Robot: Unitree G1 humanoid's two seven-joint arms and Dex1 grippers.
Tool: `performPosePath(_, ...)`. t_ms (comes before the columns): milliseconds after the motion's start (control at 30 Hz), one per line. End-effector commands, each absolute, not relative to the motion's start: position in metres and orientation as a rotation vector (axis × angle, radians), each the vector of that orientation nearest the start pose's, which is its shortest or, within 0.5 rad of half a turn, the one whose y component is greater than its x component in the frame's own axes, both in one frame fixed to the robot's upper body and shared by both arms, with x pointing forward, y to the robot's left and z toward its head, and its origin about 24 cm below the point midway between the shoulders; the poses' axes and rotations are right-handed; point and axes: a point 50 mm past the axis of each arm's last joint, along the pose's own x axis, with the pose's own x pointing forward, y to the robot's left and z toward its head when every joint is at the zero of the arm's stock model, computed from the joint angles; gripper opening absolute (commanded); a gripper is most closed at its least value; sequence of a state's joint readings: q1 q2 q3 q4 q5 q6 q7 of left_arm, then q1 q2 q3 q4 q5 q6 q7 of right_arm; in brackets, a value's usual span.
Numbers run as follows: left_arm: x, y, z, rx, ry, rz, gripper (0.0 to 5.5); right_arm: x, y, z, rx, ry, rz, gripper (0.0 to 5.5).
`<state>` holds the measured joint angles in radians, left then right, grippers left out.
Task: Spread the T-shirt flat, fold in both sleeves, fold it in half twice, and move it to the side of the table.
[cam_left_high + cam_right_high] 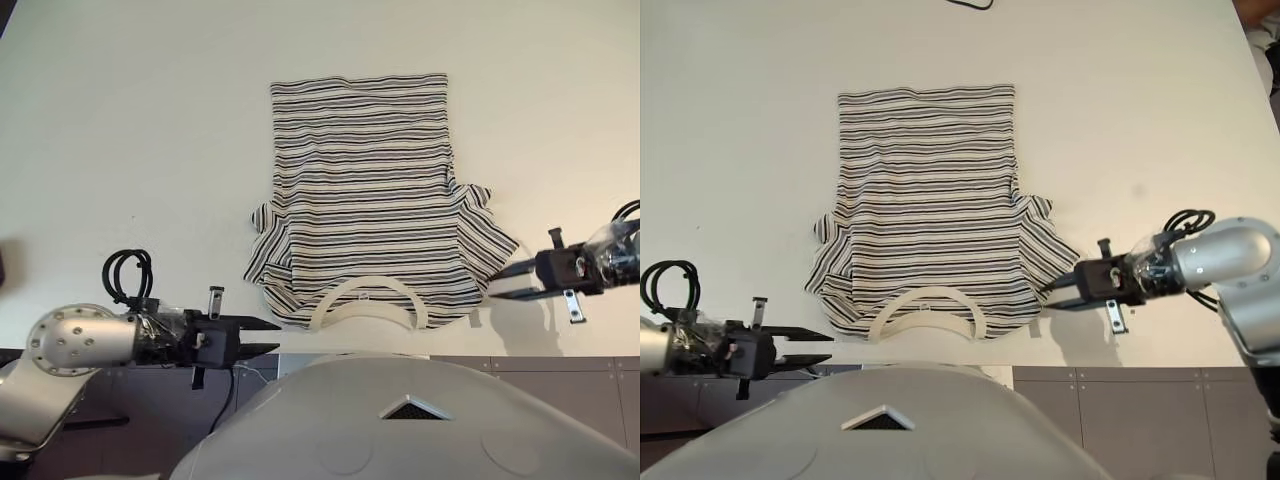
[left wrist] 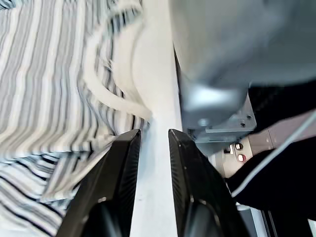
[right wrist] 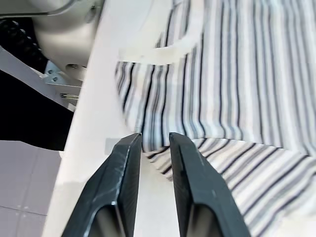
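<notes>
Nearest to us, our left gripper (image 1: 275,336) hangs at the table's (image 1: 120,120) front edge, just off the shirt's near corner, fingers parted and empty. Our right gripper (image 1: 495,288) sits at the opposite corner, tips right at the fabric's edge by the right sleeve (image 1: 490,245), also released, nothing pinched between the jaws. Between them lies the cream collar (image 1: 365,284), closest to us, with the striped T-shirt (image 1: 365,190) running away across the table. Both sleeves look bunched in against the body, the left sleeve (image 1: 265,250) more tightly. Farther out the torso lies fairly smooth, and the hem (image 1: 360,82) is straight at the far end. We reckon this knit is light, limp and stretchy: it will sag and drag, not slide stiffly. Best to pinch the shoulder seams or sleeve cuffs, low and close to the table.
</notes>
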<state>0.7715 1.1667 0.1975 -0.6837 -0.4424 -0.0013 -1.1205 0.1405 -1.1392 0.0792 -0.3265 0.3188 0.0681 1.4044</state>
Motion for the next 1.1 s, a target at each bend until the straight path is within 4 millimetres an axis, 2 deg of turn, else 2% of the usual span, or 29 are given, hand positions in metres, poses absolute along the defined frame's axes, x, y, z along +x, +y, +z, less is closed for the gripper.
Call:
performPosePath(33, 0.157, 0.221, 0.13, 0.504, 0.331, -1.166, 1.03, 0.206, -0.224, 0.122, -0.656, 0.413, 1.468, 1.02)
performPosePath(67, 0.169, 0.222, 0.127, 0.533, 0.311, -1.099, 1.03, 0.214, -0.22, 0.124, -0.654, 0.367, 1.43, 1.02)
performPosePath(133, 0.182, 0.218, 0.107, 0.614, 0.312, -1.033, 1.03, 0.235, -0.211, 0.121, -0.666, 0.292, 1.34, 1.02)
performPosePath(233, 0.187, 0.211, 0.072, 0.706, 0.349, -1.038, 1.03, 0.266, -0.198, 0.111, -0.712, 0.216, 1.23, 1.02)
performPosePath(300, 0.187, 0.217, 0.052, 0.784, 0.401, -1.067, 1.03, 0.291, -0.188, 0.105, -0.747, 0.178, 1.16, 1.02)
performPosePath(400, 0.196, 0.224, 0.036, 0.866, 0.431, -1.09, 1.03, 0.316, -0.18, 0.091, -0.778, 0.179, 1.096, 1.02)
performPosePath(500, 0.215, 0.223, 0.031, 0.908, 0.396, -1.119, 1.03, 0.334, -0.175, 0.067, -0.834, 0.245, 1.057, 1.02)
performPosePath(633, 0.225, 0.215, 0.028, 0.885, 0.372, -1.213, 1.03, 0.345, -0.175, 0.041, -0.946, 0.343, 1.006, 1.02)
performPosePath(733, 0.231, 0.218, 0.029, 0.897, 0.385, -1.253, 1.03, 0.348, -0.18, 0.03, -1.049, 0.4, 0.961, 1.02)
performPosePath(867, 0.245, 0.229, 0.028, 0.96, 0.423, -1.214, 1.03, 0.351, -0.188, 0.027, -1.138, 0.432, 0.908, 1.02)
performPosePath(967, 0.257, 0.232, 0.025, 0.984, 0.432, -1.151, 1.03, 0.353, -0.193, 0.028, -1.143, 0.442, 0.86, 1.02)
performPosePath(1100, 0.248, 0.221, 0.023, 0.942, 0.394, -1.206, 1.03, 0.357, -0.187, 0.033, -1.103, 0.394, 0.839, 1.02)
